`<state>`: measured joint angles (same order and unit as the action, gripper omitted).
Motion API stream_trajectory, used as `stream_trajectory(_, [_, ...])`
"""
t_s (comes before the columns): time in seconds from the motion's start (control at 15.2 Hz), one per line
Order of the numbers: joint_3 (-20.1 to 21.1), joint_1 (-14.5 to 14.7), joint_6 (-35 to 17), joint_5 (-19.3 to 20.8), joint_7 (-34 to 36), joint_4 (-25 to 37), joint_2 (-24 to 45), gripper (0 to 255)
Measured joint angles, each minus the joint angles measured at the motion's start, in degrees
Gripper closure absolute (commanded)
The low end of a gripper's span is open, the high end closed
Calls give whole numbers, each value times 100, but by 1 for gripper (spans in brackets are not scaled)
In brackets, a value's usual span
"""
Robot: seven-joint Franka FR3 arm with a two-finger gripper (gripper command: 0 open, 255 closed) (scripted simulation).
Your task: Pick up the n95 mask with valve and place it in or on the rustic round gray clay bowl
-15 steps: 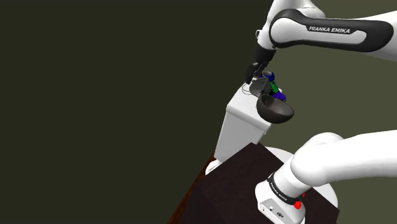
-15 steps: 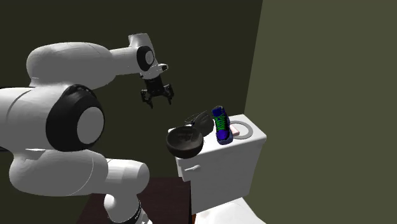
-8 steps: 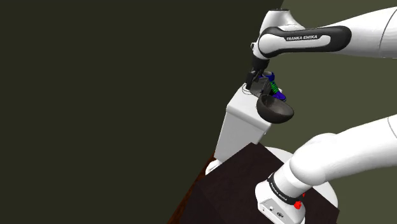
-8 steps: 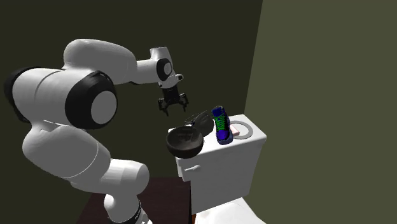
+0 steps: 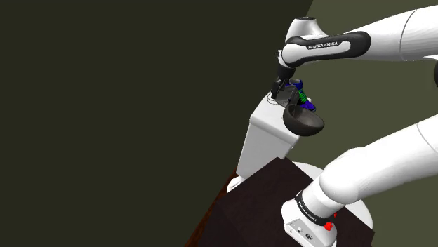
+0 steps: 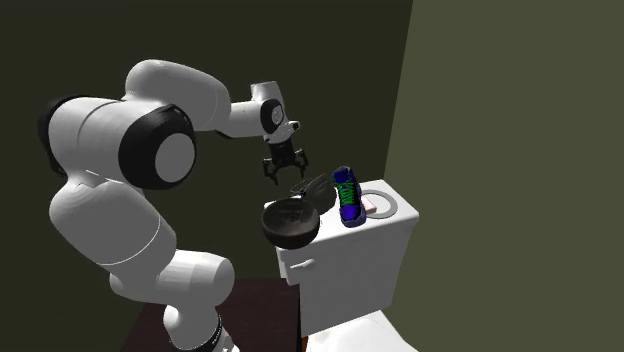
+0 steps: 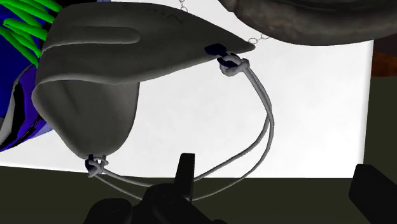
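We judge the task barely begun: the grey cup-shaped mask (image 7: 102,70) with its pale elastic loops (image 7: 267,127) lies on the lid of the white toilet cistern (image 6: 350,250), and nothing has been lifted yet. In the second exterior view the mask (image 6: 312,187) rests just beside the dark grey round bowl (image 6: 291,222), with a blue shoe with green laces (image 6: 346,196) on its other side. The bowl, set at the corner of the cistern lid, holds nothing that we can see. The all-black claw (image 6: 286,180) hangs just above the mask. In the wrist view its two fingers stand well apart (image 7: 277,175), with only the white lid (image 7: 318,108) and the loops between them, so it grips nothing. We cannot make out a valve on the mask from here. What is left, in our judgement, is nearly everything: lowering onto the mask's body, closing on it, raising it clear of the shoe (image 7: 19,38), the short carry over the bowl's rim (image 7: 318,19), and the release.
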<state>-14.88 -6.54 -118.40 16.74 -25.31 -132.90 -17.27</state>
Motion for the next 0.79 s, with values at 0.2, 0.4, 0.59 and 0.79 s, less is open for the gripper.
stream_trajectory(0.2, [-73, -19, -138, 33, 2, -187, 70, 0])
stream_trajectory(0.4, [-121, -36, -287, 44, -11, -198, 245, 0])
stream_trajectory(0.59, [-123, -35, -330, 48, 22, -224, 283, 0])
stream_trajectory(0.79, [-139, -39, -326, 50, -22, -223, 290, 255])
